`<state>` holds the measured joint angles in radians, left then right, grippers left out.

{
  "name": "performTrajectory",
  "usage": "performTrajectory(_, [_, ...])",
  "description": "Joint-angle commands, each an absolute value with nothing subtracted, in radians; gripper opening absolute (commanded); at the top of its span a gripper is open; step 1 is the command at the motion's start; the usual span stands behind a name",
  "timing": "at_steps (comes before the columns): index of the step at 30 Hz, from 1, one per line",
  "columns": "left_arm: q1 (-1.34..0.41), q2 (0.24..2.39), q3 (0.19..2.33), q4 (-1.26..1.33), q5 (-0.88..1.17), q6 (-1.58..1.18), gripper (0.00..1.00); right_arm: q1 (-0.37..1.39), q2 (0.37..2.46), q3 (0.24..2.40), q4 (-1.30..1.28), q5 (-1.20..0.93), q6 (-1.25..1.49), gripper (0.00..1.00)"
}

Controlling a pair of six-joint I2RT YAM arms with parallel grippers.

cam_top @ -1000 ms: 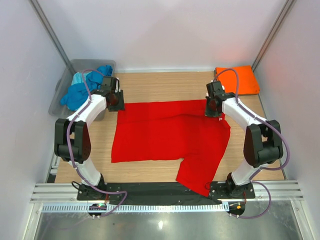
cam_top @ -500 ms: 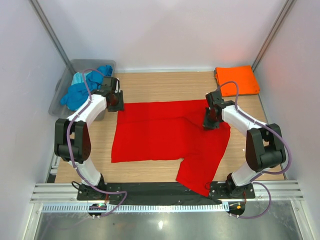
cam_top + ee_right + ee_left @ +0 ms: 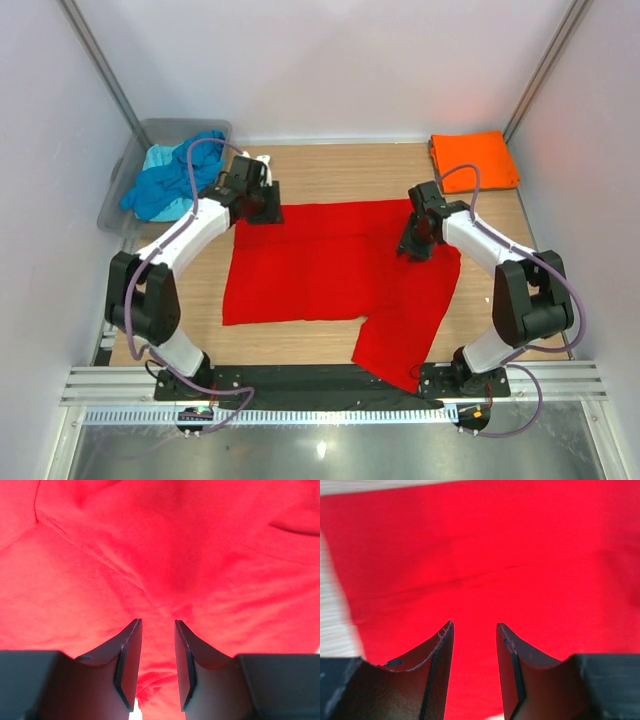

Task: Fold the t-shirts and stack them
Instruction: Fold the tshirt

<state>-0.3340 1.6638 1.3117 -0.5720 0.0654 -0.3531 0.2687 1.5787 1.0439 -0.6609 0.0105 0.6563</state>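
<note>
The bright red t-shirt (image 3: 330, 265) lies spread flat on the wooden table, with one part reaching the near edge at the lower right. My left gripper (image 3: 270, 210) is open and empty over the shirt's far left edge; in the left wrist view (image 3: 474, 625) mostly red cloth (image 3: 485, 555) shows beneath it. My right gripper (image 3: 414, 243) is open over the shirt's wrinkled right side (image 3: 165, 555), with nothing between its jaws in the right wrist view (image 3: 156, 622). The orange t-shirt (image 3: 473, 160) lies folded at the far right corner. Blue and pale turquoise t-shirts (image 3: 165, 180) are heaped in the tub.
The grey translucent tub (image 3: 150, 128) stands at the far left corner beside the left arm. Bare wood (image 3: 340, 170) runs along the back between tub and orange shirt. White walls enclose the table on three sides.
My left gripper has moved right from the tub side, onto the shirt's far edge. My right gripper has moved nearer and slightly left over the shirt's right side.
</note>
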Motion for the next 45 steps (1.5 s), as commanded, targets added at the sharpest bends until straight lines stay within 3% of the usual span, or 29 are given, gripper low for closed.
performTrajectory(1, [-0.428,1.56,1.255,-0.433,0.192,-0.519,0.41,0.252,1.485,1.107,-0.709,0.112,0.724,0.39])
performTrajectory(5, [-0.558,1.525,1.117,-0.127,0.164,-0.792,0.39,0.152,1.466,1.083,-0.637,0.167,0.723,0.31])
performTrajectory(10, [-0.71,1.621,1.069,0.123,0.082,-1.0,0.36,0.055,1.528,1.1,-0.595,0.181,0.684,0.31])
performTrajectory(15, [-0.805,1.842,1.201,0.127,0.054,-1.057,0.35,-0.041,1.594,1.086,-0.545,0.173,0.677,0.31])
performTrajectory(25, [-0.87,2.078,1.396,0.161,0.084,-1.103,0.36,-0.077,1.666,1.065,-0.43,0.124,0.637,0.31])
performTrajectory(45, [-0.917,2.174,1.477,0.098,0.103,-1.077,0.36,-0.075,1.623,0.936,-0.351,0.066,0.629,0.31])
